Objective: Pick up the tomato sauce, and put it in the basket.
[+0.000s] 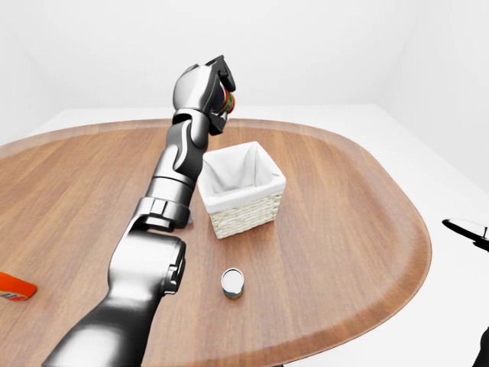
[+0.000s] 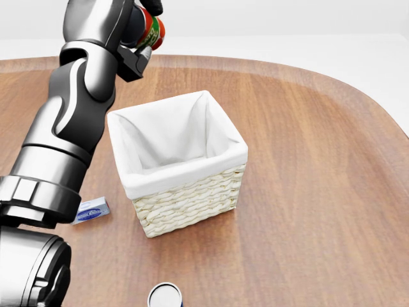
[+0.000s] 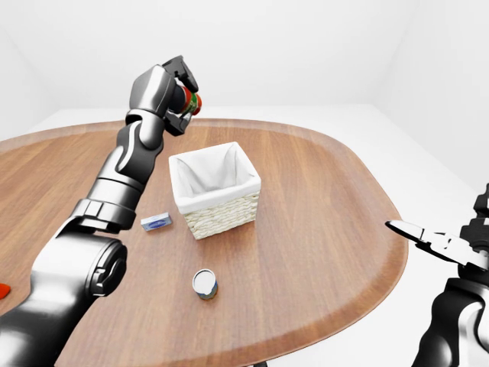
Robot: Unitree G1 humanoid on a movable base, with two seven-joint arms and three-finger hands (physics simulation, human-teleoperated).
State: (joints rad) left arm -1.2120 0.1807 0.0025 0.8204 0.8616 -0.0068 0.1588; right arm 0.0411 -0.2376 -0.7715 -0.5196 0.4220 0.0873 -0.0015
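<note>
Can (image 3: 205, 283) and box (image 3: 157, 222) beside basket (image 3: 216, 191)

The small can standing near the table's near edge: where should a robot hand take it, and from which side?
Grip the small can around its round side wall, coming from above or from the right of the right-eye view. It stands upright, apart from the basket, with bare table around it.

No readable lettering anywhere on this bench (image 2: 307, 192). The small blue box (image 2: 91, 210) carries a dark blue oval label with pale marks (far too small and blurred to make out), and the tomato sauce (image 2: 151, 30) shows only red, green and white bands of its label past the fingers (image 2: 152, 6). The orange-red packet (image 1: 14, 286) at the left edge of the left-eye view has faint white marks, unreadable too.
</note>
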